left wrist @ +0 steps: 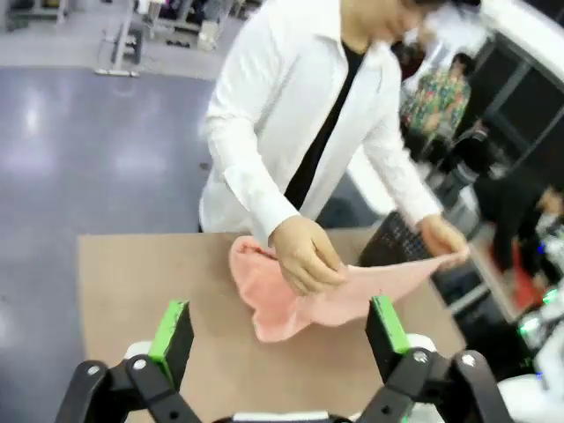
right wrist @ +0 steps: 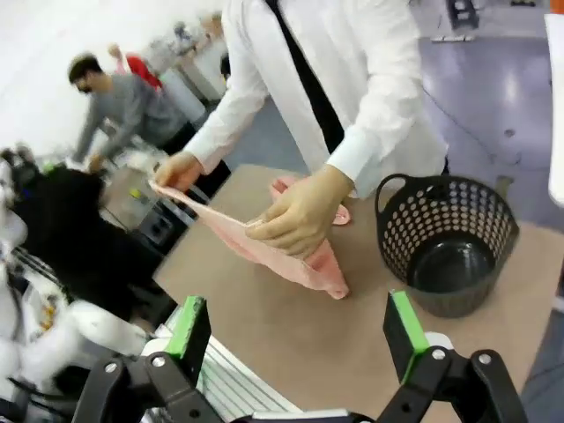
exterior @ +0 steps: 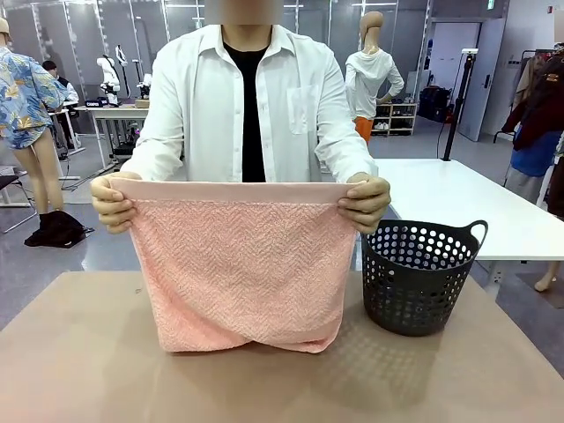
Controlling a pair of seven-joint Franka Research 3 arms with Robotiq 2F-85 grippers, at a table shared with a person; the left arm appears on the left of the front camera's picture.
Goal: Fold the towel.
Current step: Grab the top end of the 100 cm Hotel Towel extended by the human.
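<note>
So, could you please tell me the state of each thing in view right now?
Towel: held up by its top corners, lower edge on the table.
Basket: upright, empty.
Left gripper: open, holding nothing.
Right gripper: open, holding nothing.
Person's hands: gripping the towel's top corners.

Basket (left wrist: 397, 240) beside towel (left wrist: 352, 295), plainly visible.

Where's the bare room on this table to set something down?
Free: the brown tabletop left of the hanging pale pink terry towel, and the near strip before it. Crowded: the right, where the dark perforated plastic basket stands beside the towel.
</note>
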